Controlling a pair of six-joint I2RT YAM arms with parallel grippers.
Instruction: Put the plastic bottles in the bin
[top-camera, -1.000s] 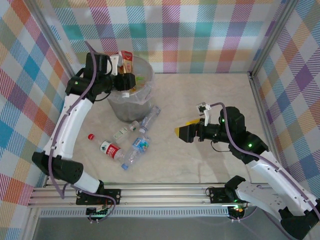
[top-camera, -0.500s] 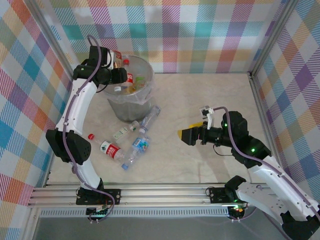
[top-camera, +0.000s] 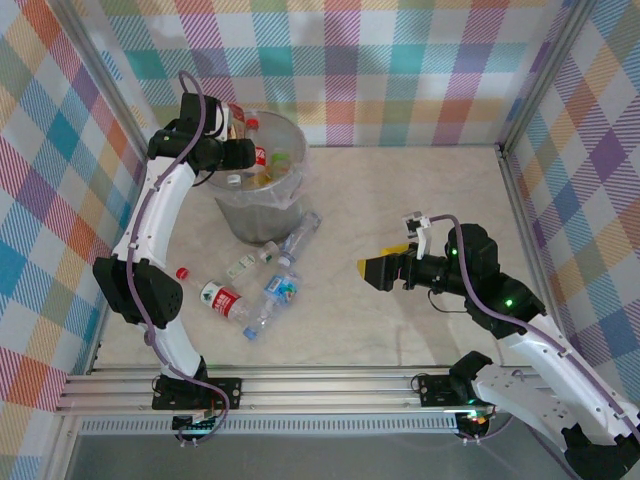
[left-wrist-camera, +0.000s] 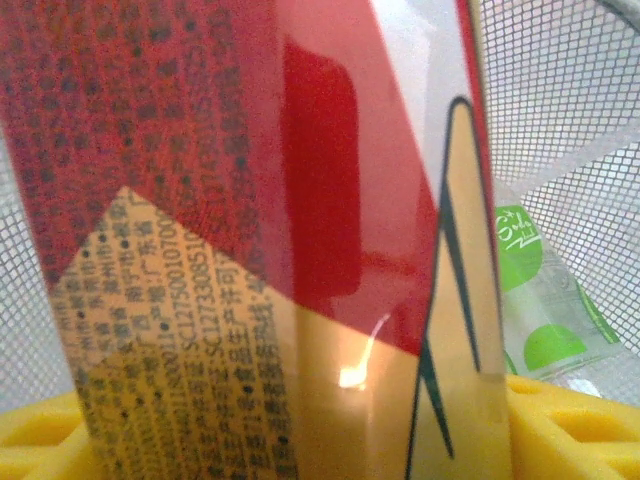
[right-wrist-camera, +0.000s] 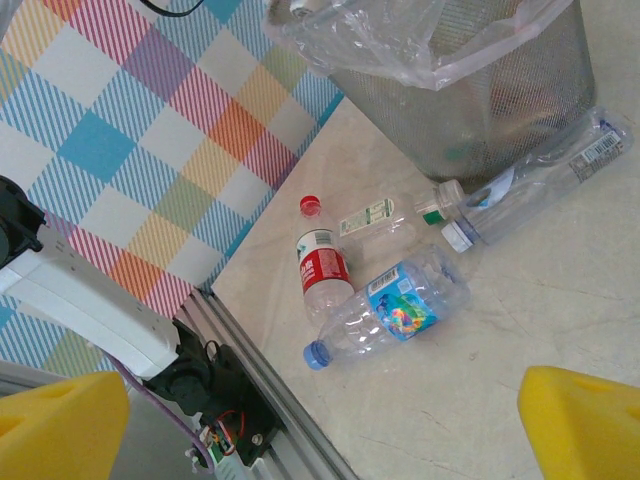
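- Left gripper (top-camera: 246, 156) hangs over the bin (top-camera: 262, 218) with a red-and-orange bottle (left-wrist-camera: 250, 250) between its yellow pads (left-wrist-camera: 35, 440). Pinched or loose, can't tell.
- Right gripper (top-camera: 373, 270) gapes wide, holding nothing, above the table (top-camera: 420, 200).
- The table is pale and marbled. A red-labelled bottle (top-camera: 222, 298) and a blue-labelled bottle (top-camera: 274, 296) lie near the bin.
- Checked walls (top-camera: 400, 60) all round.

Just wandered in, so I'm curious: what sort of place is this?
Likely a robot test cell, not a home: a left arm and right arm bolted to a rail, plaid screens boxing in the table, and plastic bottles strewn beside a bin.
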